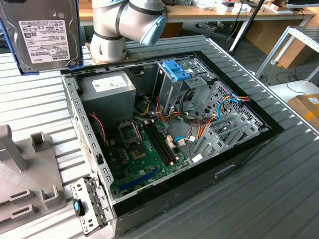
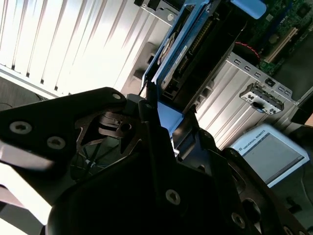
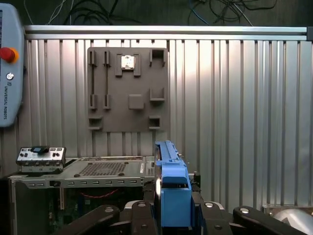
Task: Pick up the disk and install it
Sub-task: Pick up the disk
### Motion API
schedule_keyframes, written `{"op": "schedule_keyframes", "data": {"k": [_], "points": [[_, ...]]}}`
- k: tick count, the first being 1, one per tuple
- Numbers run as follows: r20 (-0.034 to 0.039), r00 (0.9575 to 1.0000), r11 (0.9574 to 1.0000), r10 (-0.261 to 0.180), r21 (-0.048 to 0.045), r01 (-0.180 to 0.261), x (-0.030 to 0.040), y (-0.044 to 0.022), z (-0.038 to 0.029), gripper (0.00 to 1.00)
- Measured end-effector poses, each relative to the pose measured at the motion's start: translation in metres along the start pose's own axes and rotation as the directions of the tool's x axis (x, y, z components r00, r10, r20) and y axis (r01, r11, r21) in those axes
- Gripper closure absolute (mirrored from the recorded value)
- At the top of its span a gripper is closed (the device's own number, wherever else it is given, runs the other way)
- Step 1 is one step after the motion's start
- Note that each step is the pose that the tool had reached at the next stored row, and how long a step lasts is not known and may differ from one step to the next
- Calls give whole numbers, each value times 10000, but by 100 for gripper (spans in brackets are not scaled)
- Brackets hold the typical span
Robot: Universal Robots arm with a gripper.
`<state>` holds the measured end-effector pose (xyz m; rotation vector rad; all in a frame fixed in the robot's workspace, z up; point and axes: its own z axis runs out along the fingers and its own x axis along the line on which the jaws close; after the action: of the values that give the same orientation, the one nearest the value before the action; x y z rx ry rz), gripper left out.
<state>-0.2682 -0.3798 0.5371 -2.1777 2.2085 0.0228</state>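
Holds the disk (image 1: 47, 35) up off the ribbed surface (image 1: 279, 199) in the exterior view, label showing, outside the open computer case (image 1: 234, 162). Clamps the end effector (image 2: 166, 116) shut on the disk's blue-railed end in the second wrist view, a black finger (image 2: 146, 127) on each side. Shows the disk edge-on in that grip in the first wrist view, with the case and a grey fixture plate (image 3: 127, 88) beyond the end effector.

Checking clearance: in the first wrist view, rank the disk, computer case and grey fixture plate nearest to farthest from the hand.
1. disk, gripped in the hand.
2. computer case, just beyond the disk.
3. grey fixture plate, on the table past the case.
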Motion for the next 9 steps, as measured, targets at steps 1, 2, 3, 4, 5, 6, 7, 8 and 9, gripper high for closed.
{"op": "schedule_keyframes", "data": {"k": [1, 2, 3, 4, 5, 6, 7, 8, 9], "points": [[1, 10000, 10000, 1, 1, -1, -1, -72, 2, 64], [1, 10000, 10000, 1, 1, -1, -2, -168, 4, 64], [0, 10000, 10000, 1, 0, -1, -3, -246, 5, 64], [1, 10000, 10000, 1, 1, -1, -4, -290, 6, 64], [1, 10000, 10000, 1, 1, -1, -5, -353, 7, 64], [1, 10000, 10000, 0, 1, 0, -6, -426, 8, 64], [0, 10000, 10000, 1, 0, -1, -7, -503, 9, 64], [0, 10000, 10000, 1, 0, -1, -8, -553, 10, 64], [1, 10000, 10000, -1, 1, 1, -8, -590, 11, 64]]}}
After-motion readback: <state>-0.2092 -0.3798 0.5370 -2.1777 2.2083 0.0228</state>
